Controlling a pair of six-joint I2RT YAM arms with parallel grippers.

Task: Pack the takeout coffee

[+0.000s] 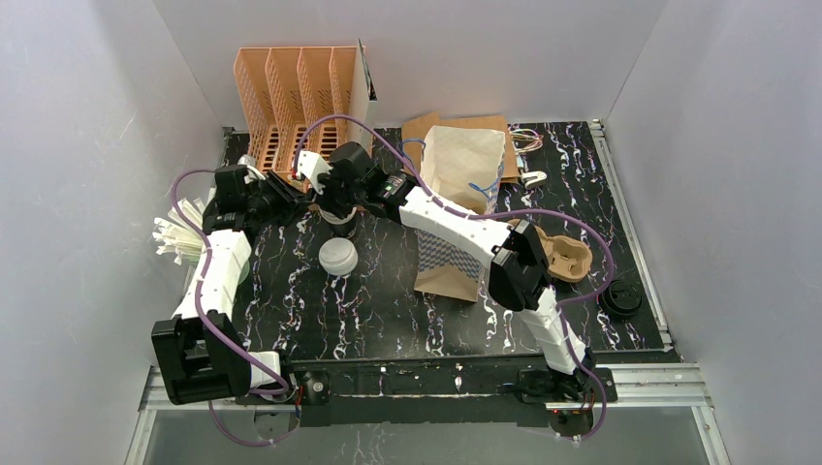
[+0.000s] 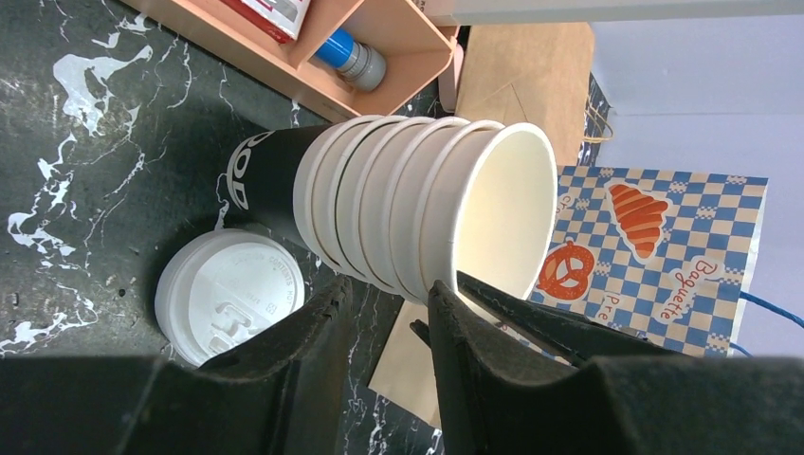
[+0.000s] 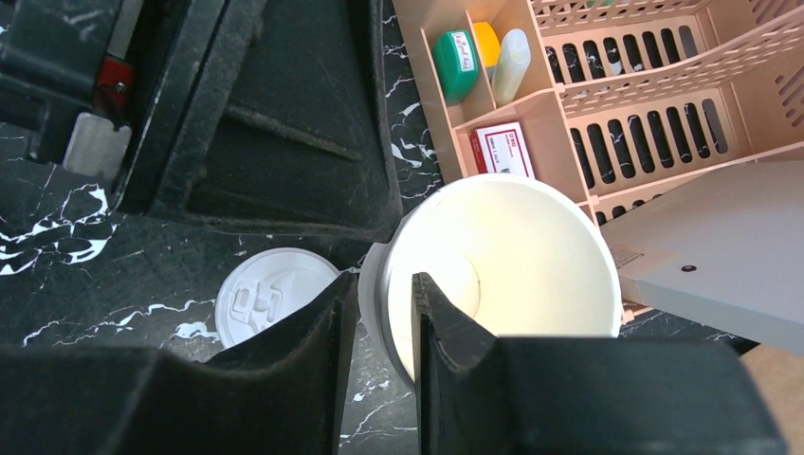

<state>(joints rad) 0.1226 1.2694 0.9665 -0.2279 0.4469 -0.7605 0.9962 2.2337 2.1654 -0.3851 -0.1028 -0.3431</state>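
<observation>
Marbled table, peach organizer behind cup stack

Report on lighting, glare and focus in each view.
Top external: light is soft and even, shadows are faint, and the lid is sharp with no glare. Left wrist: the cup stack is crisp and brightly lit, while the left tool is underexposed, almost black. Right wrist: the inside of the top cup is close to washed out, and the right tool is a dark, soft-edged silhouette.

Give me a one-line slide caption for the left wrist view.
Left gripper beside a nested stack of white paper cups, a white lid lying on the marbled table nearby.
</observation>
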